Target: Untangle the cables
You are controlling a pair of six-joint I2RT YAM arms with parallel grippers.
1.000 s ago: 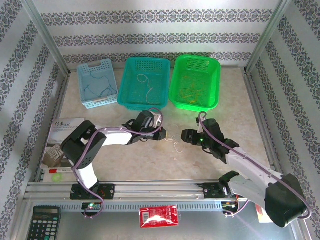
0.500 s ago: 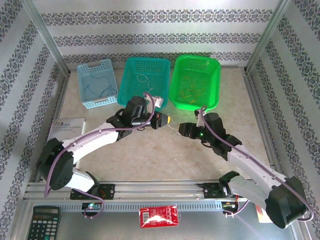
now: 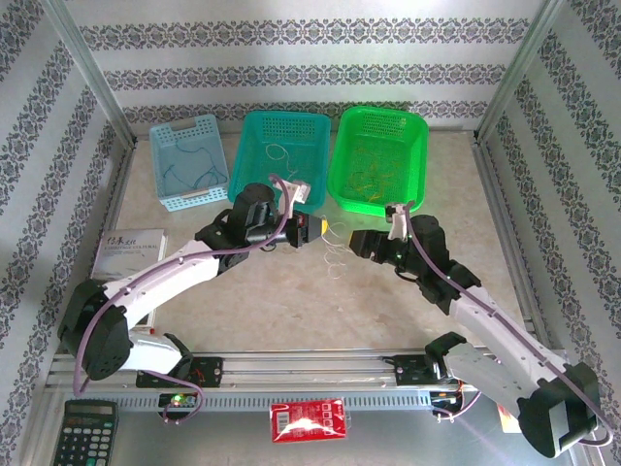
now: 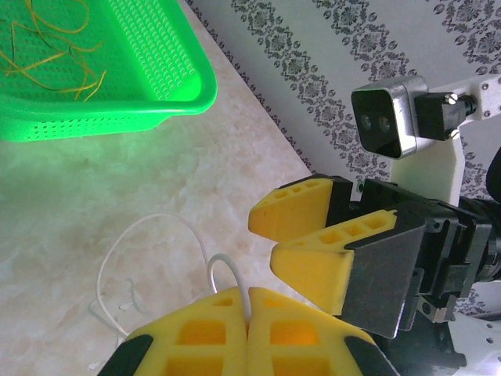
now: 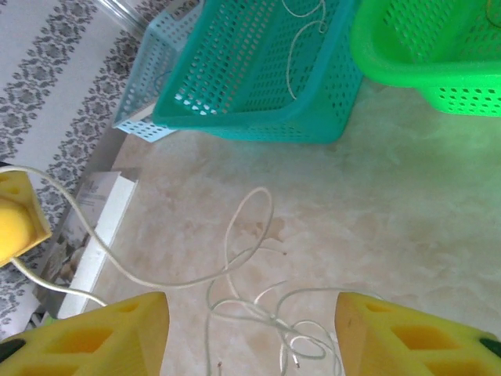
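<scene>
we judge the sorting well along: blue strands (image 3: 189, 171) lie in the light blue basket (image 3: 190, 202), a white strand (image 3: 286, 165) in the teal basket (image 3: 275, 205), and yellow-orange strands (image 3: 374, 177) in the green basket (image 3: 380, 206). what is left is a small knot of white cables (image 3: 337, 260) hanging in the air between the grippers. our left gripper (image 3: 324, 229), stretched forward just in front of the teal basket, is clamped on one white cable of the knot. the right gripper (image 3: 355, 241) faces it, fingers apart over the knot.

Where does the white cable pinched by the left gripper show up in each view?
Top external: white cable, centre, just right of the left gripper.
Left wrist: cable loops from the shut fingers, bottom centre.
Right wrist: cable curled, lower centre.
Shared landmark: green basket.
</scene>
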